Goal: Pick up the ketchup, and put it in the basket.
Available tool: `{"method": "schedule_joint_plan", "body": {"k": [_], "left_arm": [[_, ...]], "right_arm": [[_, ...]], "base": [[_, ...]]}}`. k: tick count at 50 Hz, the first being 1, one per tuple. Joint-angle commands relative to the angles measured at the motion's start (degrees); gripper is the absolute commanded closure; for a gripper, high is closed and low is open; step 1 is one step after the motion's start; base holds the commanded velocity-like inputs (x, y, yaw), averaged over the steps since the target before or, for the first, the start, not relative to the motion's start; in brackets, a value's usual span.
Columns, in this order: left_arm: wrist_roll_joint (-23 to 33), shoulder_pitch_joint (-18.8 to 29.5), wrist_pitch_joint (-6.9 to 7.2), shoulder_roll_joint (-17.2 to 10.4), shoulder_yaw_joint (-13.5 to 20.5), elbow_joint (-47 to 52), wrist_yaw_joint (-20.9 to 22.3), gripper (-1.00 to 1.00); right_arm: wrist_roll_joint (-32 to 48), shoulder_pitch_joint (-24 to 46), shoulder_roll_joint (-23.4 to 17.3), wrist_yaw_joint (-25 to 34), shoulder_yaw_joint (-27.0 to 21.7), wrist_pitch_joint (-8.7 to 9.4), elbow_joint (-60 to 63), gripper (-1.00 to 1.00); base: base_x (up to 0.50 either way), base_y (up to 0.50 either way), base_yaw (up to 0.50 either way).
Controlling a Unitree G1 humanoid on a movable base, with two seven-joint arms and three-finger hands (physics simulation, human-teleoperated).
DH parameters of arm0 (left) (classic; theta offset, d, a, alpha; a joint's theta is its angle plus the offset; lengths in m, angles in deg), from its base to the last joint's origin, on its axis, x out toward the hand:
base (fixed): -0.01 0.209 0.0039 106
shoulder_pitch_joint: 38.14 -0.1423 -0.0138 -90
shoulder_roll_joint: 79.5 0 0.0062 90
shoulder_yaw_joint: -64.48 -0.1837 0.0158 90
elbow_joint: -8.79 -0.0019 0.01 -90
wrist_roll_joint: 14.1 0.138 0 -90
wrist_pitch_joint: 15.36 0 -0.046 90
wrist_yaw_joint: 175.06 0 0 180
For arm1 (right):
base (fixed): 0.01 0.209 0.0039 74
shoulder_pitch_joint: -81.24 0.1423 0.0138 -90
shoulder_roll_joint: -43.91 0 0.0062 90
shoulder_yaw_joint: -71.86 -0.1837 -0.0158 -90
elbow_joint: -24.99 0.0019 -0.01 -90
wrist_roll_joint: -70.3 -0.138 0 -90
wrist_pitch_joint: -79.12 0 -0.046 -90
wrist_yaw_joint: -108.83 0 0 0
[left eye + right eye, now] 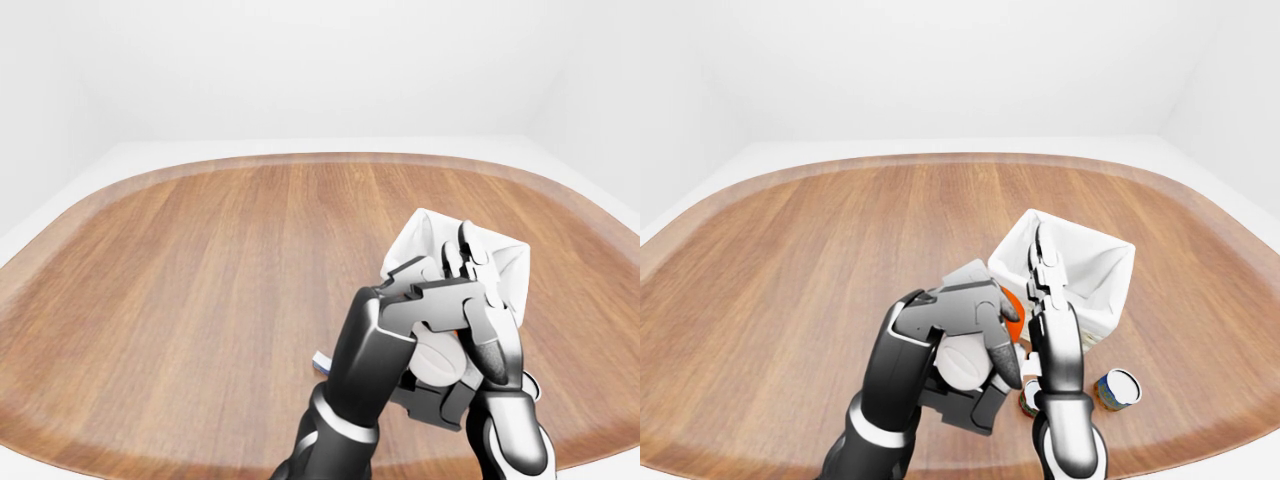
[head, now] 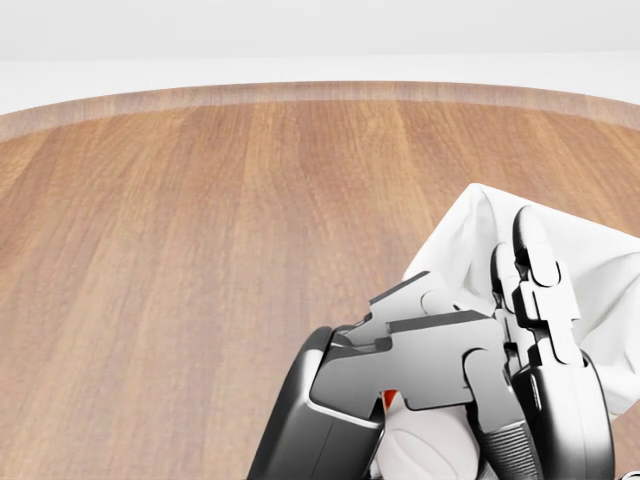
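- White walls and a pale floor surround a rounded wooden tabletop [image 1: 200, 280] with a lighter band along its rim.
- Near the right side of the tabletop stands a white basket [image 1: 1080, 262], open at the top, with soft, cloth-like walls.
- The left hand [image 1: 965, 345] comes up from the bottom of the views, dark grey with lighter finger links; its fingers [image 1: 985, 312] are curled round a pale rounded thing that looks like the ketchup [image 1: 962, 365] bottle's body.
- A patch of orange-red [image 1: 1008, 303] shows just past those fingers in the right-eye view, and a small red sliver sits under them in the head view; the ketchup is therefore in the left hand, held off the tabletop just left of the basket and not inside it.
- The right hand [image 1: 1045, 275] stands upright just beside the left one, its fingers straight and pointing up against the basket's near wall; it grips nothing that can be seen.
- A small tin can [image 1: 1117, 387] with a blue side and a pale top stands on the tabletop below the basket, right of the right arm.
- Another small, dark thing sits between the right arm and the left hand; it is too hidden to name.
- No label or writing can be read on any of these things.
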Motion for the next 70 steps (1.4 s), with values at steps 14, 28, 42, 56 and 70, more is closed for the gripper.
{"method": "schedule_joint_plan", "body": {"k": [14,28,42,56,70], "left_arm": [[-2.7,-1.6,0.00,-1.3,-0.1,-2.7,-1.8,0.94],[-2.2,-1.3,0.00,-1.0,-0.5,-0.7,-1.5,-1.00],[-2.4,-1.0,0.00,-1.1,-0.1,-0.4,-1.5,-1.00],[-1.7,-1.6,0.00,-3.2,3.4,7.1,1.8,-1.00],[-13.2,-14.9,0.00,-14.1,24.3,17.5,4.7,-1.00]], "right_arm": [[0.1,0.1,0.1,-0.1,0.0,0.00,0.0,-1.00],[0.4,-0.2,0.2,-0.1,-0.1,-0.21,-1.2,1.00],[0.9,0.3,-0.1,-0.4,0.6,-0.75,-2.5,1.00],[1.0,0.8,0.0,-0.5,0.3,-1.01,-3.5,1.00],[0.9,0.7,0.3,-0.1,-0.9,-1.08,-3.1,1.00]], "base": [[0.00,0.00,0.00],[0.00,0.00,0.00],[0.00,0.00,0.00],[0.00,0.00,0.00],[0.00,0.00,0.00]]}}
